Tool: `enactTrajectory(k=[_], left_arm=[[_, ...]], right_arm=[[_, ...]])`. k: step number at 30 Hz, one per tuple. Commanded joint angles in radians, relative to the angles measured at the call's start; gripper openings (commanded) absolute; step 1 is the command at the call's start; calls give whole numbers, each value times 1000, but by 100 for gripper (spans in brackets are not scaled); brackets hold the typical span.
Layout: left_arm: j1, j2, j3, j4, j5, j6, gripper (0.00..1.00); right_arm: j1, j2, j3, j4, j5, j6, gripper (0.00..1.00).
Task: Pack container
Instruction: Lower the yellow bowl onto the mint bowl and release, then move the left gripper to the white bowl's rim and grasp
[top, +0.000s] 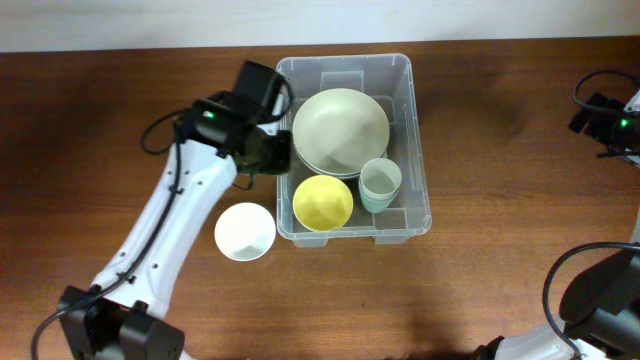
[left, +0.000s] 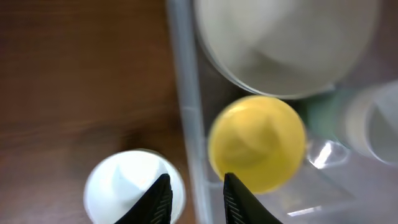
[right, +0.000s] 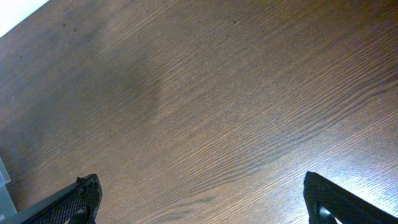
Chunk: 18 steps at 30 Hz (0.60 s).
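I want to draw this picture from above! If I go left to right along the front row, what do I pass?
white bowl → yellow bowl → pale cup. The white bowl sits on the table. The other two are inside the clear bin.

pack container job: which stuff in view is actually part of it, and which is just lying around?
In the job:
- clear rectangular plastic container
- inside it: large pale green bowl, small yellow bowl, pale mint cup
- round white bowl, on the table beside it, not yet packed
- left hand, open by the container's left wall

Not in play:
- right hand, open over the wooden table
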Motion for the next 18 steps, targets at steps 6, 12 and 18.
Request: enactTrajectory(k=[6, 12, 18], left_arm=[[260, -2, 6, -117, -3, -27, 30], [277, -2, -167, -123, 48, -27, 29], [277, -2, -436, 71, 146, -68, 29]], right_arm=[[-2, -24, 15, 2, 8, 5, 99], [-2, -24, 15, 2, 8, 5, 99], [-2, -24, 15, 2, 8, 5, 99]])
